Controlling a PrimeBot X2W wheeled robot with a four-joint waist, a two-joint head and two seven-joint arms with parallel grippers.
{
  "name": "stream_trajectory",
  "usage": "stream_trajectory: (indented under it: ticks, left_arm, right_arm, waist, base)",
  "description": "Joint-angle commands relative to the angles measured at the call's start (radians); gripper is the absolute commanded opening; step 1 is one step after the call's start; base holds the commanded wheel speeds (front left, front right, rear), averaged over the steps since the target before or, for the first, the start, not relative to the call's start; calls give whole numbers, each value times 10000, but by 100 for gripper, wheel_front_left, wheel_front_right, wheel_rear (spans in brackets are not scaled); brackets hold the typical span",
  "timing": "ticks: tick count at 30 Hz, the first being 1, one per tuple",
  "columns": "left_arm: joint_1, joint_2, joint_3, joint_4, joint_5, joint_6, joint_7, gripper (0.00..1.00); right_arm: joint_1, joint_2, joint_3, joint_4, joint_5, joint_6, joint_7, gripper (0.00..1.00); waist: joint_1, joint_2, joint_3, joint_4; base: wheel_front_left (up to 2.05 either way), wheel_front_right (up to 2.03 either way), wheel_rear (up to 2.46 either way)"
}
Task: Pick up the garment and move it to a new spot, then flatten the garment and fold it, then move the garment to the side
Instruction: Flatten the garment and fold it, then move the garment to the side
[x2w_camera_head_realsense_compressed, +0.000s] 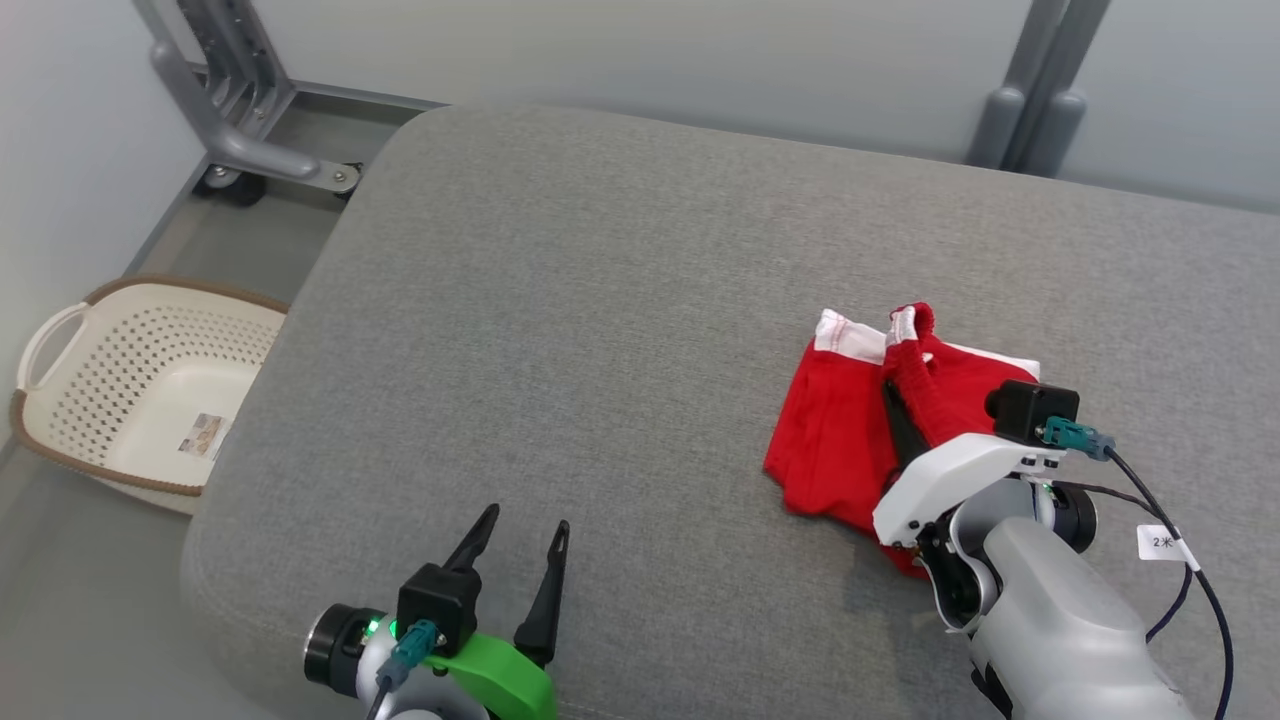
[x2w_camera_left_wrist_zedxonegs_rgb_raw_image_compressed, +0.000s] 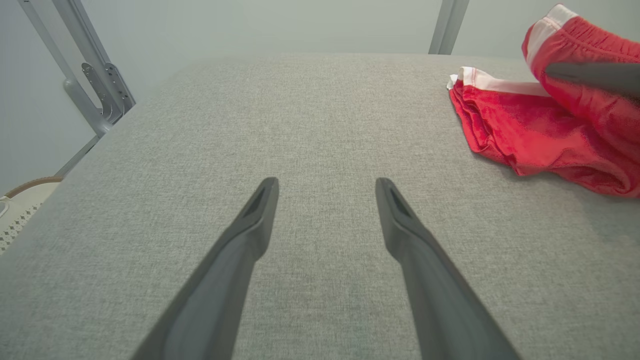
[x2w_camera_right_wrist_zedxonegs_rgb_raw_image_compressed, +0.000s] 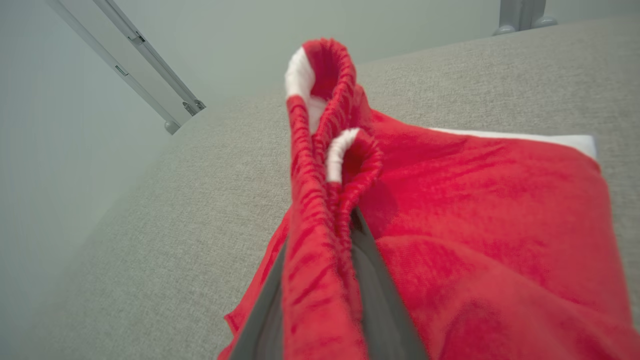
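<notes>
While its right gripper pinches the red garment, PrimeBot X2W's two dark fingers are drawn almost together on a bunched length of the elastic waistband, which rises beyond their tips in a ruffled loop showing white lining. Below and to the left of that gripper, the rest of the garment, red with a white hem, lies rumpled on the grey cushion, and cloth covers much of both fingers. Well to the left of it and nearer the robot, the left gripper is held over bare cushion with its jaws spread wide and nothing between them. From that gripper the garment sits ahead and off to the right, well apart. Farther left of the left gripper, past the cushion's rounded edge and down on the floor, stands a cream perforated laundry basket with a brown rim and a handle. A small printed label shows on its bottom. Ahead of the left gripper, beyond the cushion's far corner, a grey metal frame on castors stands by the wall.
</notes>
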Motion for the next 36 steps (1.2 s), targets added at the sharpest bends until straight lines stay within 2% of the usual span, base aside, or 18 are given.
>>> stream_trajectory:
  ticks: [1,2,3,8,13,17,21,27,36]
  left_arm:
    - [56,18,-255,-34,36,-58,-28,100]
    - [80,20,-365,-17,52,-58,-28,100]
    - [108,20,-434,-9,47,-50,-28,100]
    - [260,18,-355,95,97,51,-28,100]
    - [306,14,-229,64,123,76,-28,100]
    - [279,17,-243,16,102,45,-28,100]
    - [272,17,-265,8,122,21,-28,100]
    - [240,17,-301,15,86,-11,-28,100]
    - [12,17,-229,-26,182,-3,-28,100]
  right_arm:
    - [-175,-32,-132,245,-89,-4,-88,3]
    - [-231,-29,-192,375,-141,-4,-104,42]
    - [-294,-24,-214,481,-219,-2,-113,100]
    - [-405,-4,-198,332,-505,-4,-106,100]
    - [-123,-2,-294,-836,-311,-4,-108,100]
    - [529,-12,-1212,-1902,-434,-4,-101,100]
    - [1296,-169,-2406,-2337,-677,-4,-102,100]
    - [1947,-196,-3180,-1838,-959,-2,-103,100]
    - [1369,-80,-2966,-458,-571,-2,-104,100]
  waist:
    - [0,0,-44,741]
    - [0,0,-40,819]
    - [0,0,-39,864]
    - [0,0,-106,763]
    - [0,0,-143,416]
    - [0,0,-153,81]
    - [0,0,-139,-122]
    - [0,0,-23,-207]
    - [0,0,284,217]
  base:
    - [0,0,0]
    - [0,0,0]
    - [0,0,0]
    - [0,0,0]
    - [0,0,0]
    - [0,0,0]
    - [0,0,0]
    - [0,0,0]
    - [0,0,0]
